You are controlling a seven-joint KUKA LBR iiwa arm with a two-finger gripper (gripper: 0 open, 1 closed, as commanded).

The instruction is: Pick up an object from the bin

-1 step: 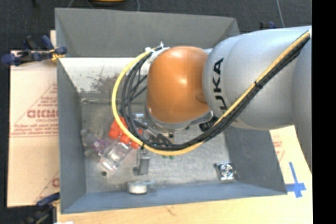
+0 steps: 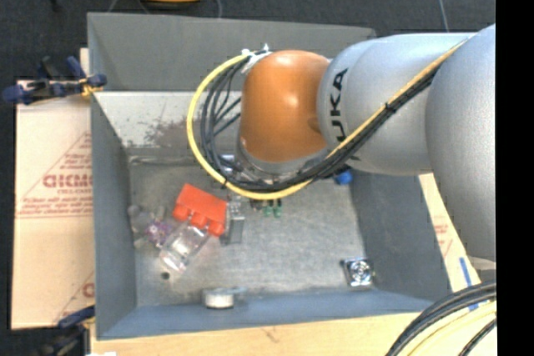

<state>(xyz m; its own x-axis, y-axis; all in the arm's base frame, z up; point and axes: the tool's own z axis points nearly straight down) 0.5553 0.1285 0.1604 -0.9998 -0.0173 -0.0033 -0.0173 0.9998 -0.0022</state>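
Note:
My gripper [image 2: 234, 223] reaches down from under the orange wrist cover, near the middle of the bin floor. Its lower end sits right beside an orange-red block [image 2: 198, 207], on that block's right side. Whether it touches the block I cannot tell. Just below the block lies a clear plastic piece [image 2: 184, 247]. A small green thing [image 2: 269, 211] lies on the floor a little right of the gripper.
A clear purplish piece [image 2: 148, 227] lies at the left of the floor. A flat silver round thing [image 2: 219, 298] rests by the front wall and a small shiny metal piece [image 2: 359, 272] near the front right corner. Something blue [image 2: 342, 177] peeks out under the arm.

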